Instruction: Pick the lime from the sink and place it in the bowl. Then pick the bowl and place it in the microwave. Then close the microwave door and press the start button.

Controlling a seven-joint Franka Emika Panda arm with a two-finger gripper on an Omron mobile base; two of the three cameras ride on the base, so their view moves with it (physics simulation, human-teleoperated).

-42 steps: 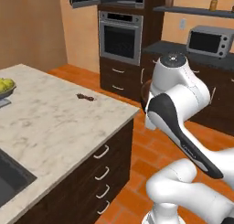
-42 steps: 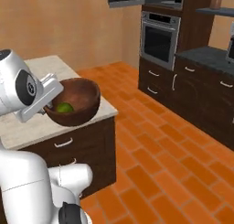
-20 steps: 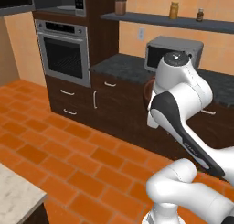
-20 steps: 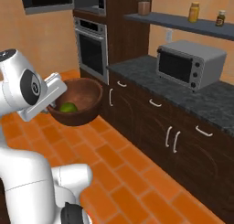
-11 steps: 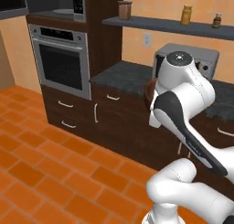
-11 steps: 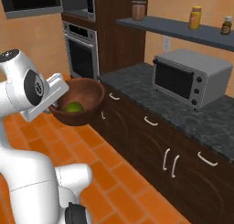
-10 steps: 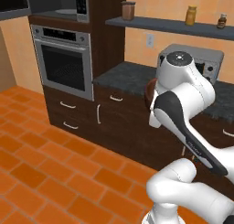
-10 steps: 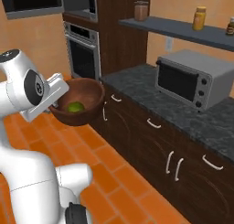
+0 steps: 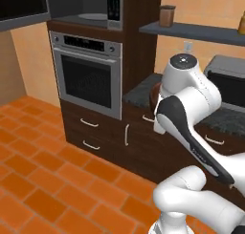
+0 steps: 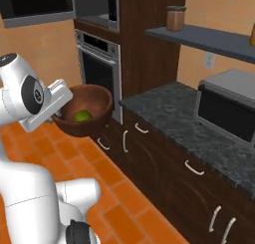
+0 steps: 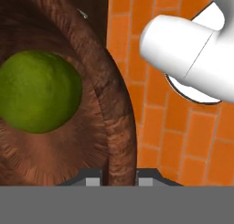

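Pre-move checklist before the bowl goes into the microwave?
1. Lime inside the bowl: ok.
2. End effector shut on the bowl's wall, one finger on each side: ok.
3. Bowl carried upright, lime settled at the bottom: ok.
4. Microwave cavity open: ok, the turntable shows above the oven.
5. Microwave door swung fully clear: ok.
6. Bowl level with the cavity: not ok, it hangs at oven height.

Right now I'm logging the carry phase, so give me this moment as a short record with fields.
held item: bowl, wall clamped by the gripper
bowl contents: lime
bowl height: off the floor, level with the oven
microwave: above the oven, door open
stage: bowl not yet in the microwave
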